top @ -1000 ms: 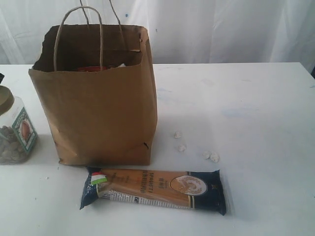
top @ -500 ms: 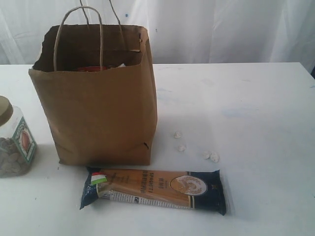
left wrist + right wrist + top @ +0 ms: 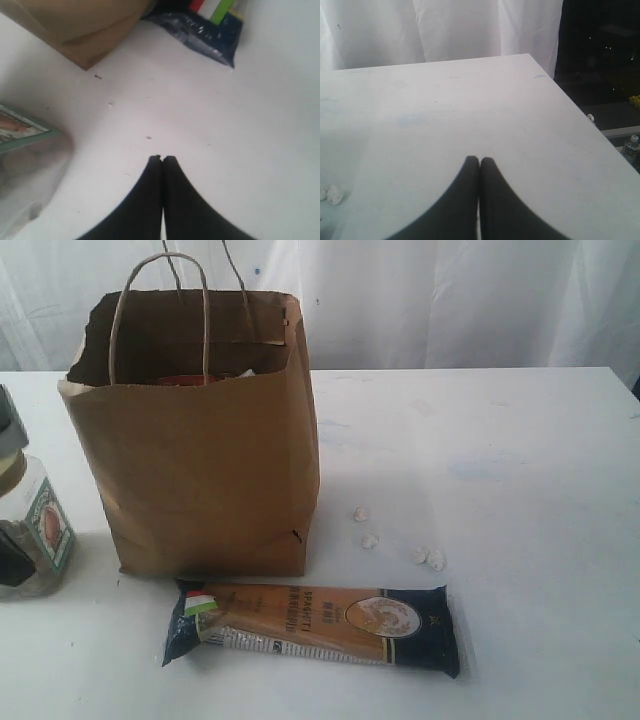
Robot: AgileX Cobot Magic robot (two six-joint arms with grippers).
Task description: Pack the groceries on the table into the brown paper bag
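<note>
Since the last look our left gripper (image 3: 162, 158) had edged in by the gold-lidded nut jar (image 3: 45, 520) — jaws pressed together, empty, as on the right gripper (image 3: 479, 160). We saw something red inside the brown paper bag (image 3: 200, 470) — spaghetti pack (image 3: 315, 625) lying outside.

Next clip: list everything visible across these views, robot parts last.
Kraft-brown paper bag with loop handles: one, brown, upright left of centre; red-orange item showing inside.
Long navy-orange spaghetti pack: one, navy and orange, flat, camera side of the bag.
Gold-lidded nut jar: one, clear glass, left of the bag at frame edge.
Small white lumps: four, white, scattered right of the bag.
White tabletop: one, white, under everything.
White curtain: one, white, behind the table.
Left gripper: one, black, shut, above bare table.
Right gripper: one, black, shut, above bare table.
</note>
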